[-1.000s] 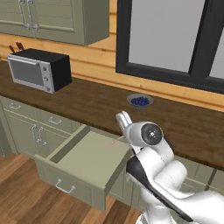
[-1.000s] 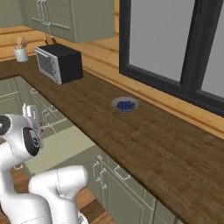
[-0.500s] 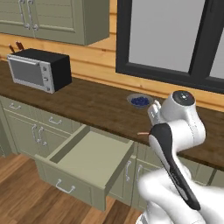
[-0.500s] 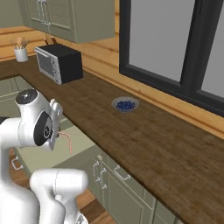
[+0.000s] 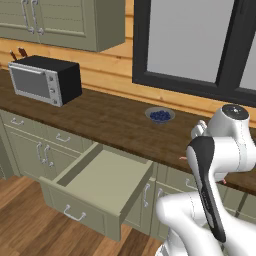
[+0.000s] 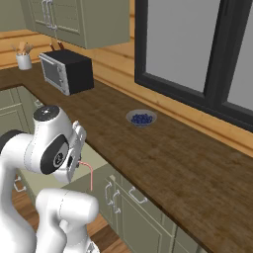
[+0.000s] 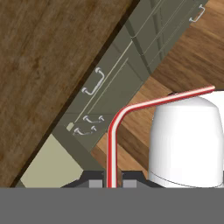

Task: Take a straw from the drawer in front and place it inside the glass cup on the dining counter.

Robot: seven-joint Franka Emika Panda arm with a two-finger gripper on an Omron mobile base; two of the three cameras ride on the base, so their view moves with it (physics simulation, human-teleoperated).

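Jaws: closed on the straw's upper end.
Gripper: raised beside the wall counter.
Straw: thin, red-and-white striped, bent near the top, held clear of the drawer.
Drawer: pulled open, pale-green inside.

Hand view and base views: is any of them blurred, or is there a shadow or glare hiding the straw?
Hand view: sharp, evenly lit; the straw reads clearly, red and white, between the gripper tips. Right base view: sharp, no glare; the straw is a thin pink line. Left base view: crisp; soft shading inside the open drawer, nothing hidden by it.
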